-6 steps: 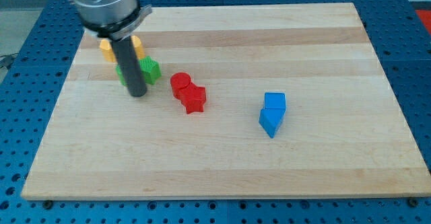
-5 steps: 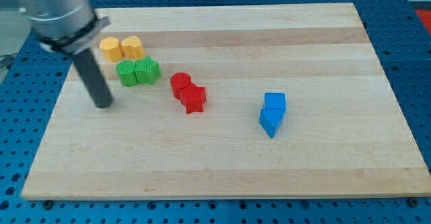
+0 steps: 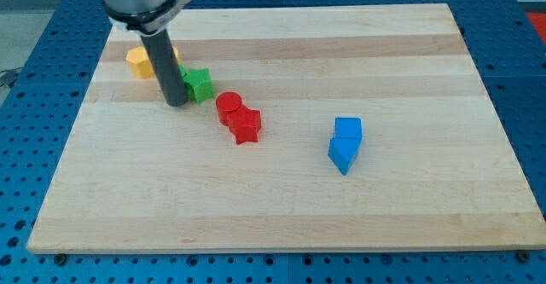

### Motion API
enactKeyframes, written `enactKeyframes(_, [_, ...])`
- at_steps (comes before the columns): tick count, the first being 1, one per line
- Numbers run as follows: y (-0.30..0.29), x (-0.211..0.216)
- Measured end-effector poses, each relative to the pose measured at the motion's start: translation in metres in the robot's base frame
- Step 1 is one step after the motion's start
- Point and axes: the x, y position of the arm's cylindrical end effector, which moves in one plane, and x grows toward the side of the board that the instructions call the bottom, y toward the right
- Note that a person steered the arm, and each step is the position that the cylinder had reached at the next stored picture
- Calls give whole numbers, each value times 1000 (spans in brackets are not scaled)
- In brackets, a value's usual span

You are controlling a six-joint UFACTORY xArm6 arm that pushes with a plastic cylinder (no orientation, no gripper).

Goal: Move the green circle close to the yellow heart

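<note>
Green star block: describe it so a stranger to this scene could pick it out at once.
On the wooden board, look to the cluster near the view's top left corner, where the dark rod comes down. The green star block sits just to the view's right of my tip, up-left of the red blocks. It is the only clearly visible green block, with pointed edges.

My tip (image 3: 176, 102) just left of the green block (image 3: 200, 84).
</note>
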Motion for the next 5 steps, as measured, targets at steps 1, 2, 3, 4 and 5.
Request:
enactKeyframes(1, [-2, 0])
enactKeyframes(2, [-30, 0])
enactKeyframes(3, [-73, 1])
enactKeyframes(4, [-72, -4])
enactKeyframes(5, [-60, -25])
